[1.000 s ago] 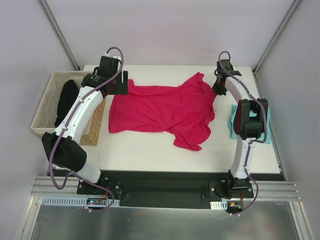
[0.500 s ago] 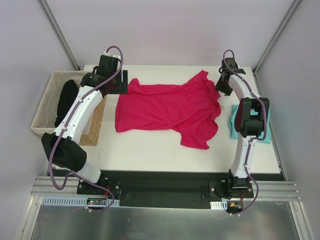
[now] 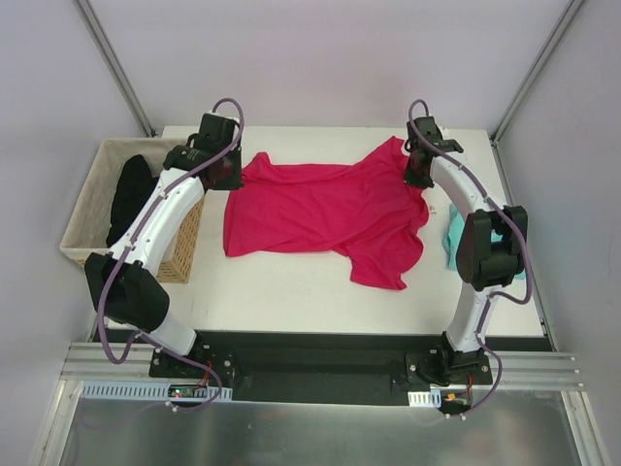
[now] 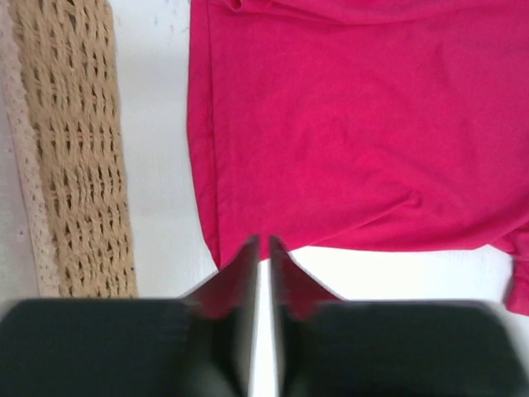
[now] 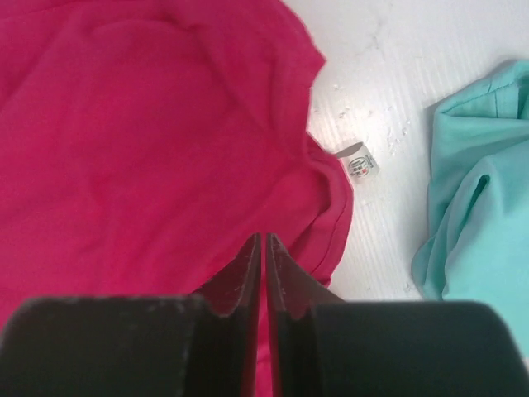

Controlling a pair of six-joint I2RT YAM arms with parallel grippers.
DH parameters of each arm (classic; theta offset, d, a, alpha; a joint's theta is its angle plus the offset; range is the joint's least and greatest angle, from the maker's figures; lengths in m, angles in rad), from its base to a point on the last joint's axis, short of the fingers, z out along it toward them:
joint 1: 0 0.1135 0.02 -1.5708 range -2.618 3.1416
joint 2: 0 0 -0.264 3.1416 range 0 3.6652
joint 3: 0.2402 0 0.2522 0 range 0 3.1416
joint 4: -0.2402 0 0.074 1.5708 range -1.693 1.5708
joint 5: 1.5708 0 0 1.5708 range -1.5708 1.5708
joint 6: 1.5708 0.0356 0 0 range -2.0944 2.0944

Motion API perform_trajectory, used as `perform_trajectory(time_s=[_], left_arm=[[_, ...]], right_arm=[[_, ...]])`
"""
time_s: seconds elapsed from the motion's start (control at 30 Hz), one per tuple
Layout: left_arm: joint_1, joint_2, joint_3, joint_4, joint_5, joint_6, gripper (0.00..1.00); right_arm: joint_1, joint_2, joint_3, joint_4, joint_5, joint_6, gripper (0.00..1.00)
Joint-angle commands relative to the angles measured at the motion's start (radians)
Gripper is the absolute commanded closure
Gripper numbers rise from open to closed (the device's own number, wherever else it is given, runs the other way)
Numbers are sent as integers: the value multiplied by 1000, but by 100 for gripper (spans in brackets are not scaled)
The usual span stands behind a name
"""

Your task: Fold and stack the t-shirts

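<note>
The magenta-pink t-shirt [image 3: 325, 209] lies spread across the middle of the white table, and it also fills the left wrist view [image 4: 355, 124] and the right wrist view [image 5: 149, 141]. Its white neck label [image 5: 361, 163] rests on the table beside the collar. The teal t-shirt [image 3: 454, 231] lies crumpled at the right edge [image 5: 483, 215], partly hidden by my right arm. My left gripper [image 3: 231, 175] [image 4: 260, 240] hovers over the pink shirt's left edge, jaws almost together with nothing between them. My right gripper [image 3: 417, 173] [image 5: 263, 237] hovers over the collar area, shut and empty.
A woven basket [image 3: 92, 209] [image 4: 78, 149] stands off the table's left edge and holds a black garment [image 3: 128, 194]. Bare white table [image 3: 291, 301] shows in front of the pink shirt. Grey walls and metal posts enclose the back and sides.
The pink shirt has slid a little to the right and settled flat. My left gripper has closed up. My right gripper has swung left over the collar; my left has barely moved.
</note>
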Motion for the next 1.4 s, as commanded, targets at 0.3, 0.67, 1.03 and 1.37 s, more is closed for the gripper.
perform_trajectory(time_s=[0.3,0.67,1.03,1.37], left_arm=[[-8,49,-124,73,88,-55,100],[-8,19,-354,88,98,-89,87],[-8,-29,-510,79,-3,-155,74],[-7,115,-435,41,-54,-159,76]], right_arm=[[98,-268,-134,4,20,-6,99],[166,-312,-199,1,28,28,72],[176,-340,-173,-19,16,37,67],[173,-406,-155,-45,20,25,63]])
